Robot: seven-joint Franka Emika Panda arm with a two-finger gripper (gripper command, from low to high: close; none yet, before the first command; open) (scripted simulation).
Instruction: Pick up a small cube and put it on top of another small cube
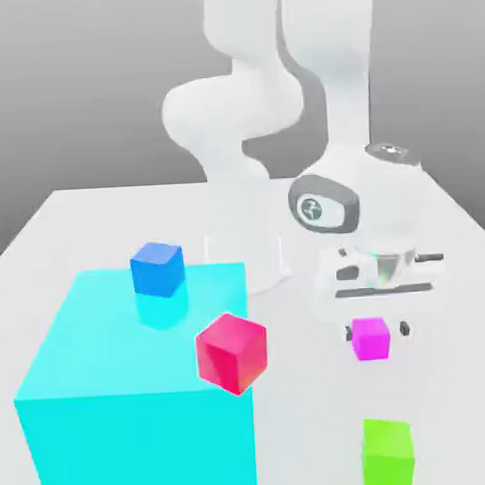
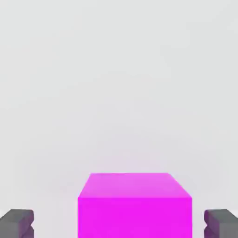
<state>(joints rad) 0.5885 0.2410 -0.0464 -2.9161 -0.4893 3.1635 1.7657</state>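
The gripper point(image 1: 376, 331) is low at the exterior view's right, jaws spread wide on either side of the magenta cube point(image 1: 371, 339), not touching it; this placement appears meant for a centred grasp. The green cube point(image 1: 387, 454) sits nearer the camera, apart, presumably leaving the fingers room to close.

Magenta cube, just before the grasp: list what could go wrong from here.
The jaws stand open with a gap on each side of the magenta cube; closing off-centre might nudge or twist it first.

The crimson cube appears tilted at the edge of the cyan block, so a bump there could perhaps tip it off.

The task names no target colour, so the wrong cube, perhaps the green one, might get stacked on.
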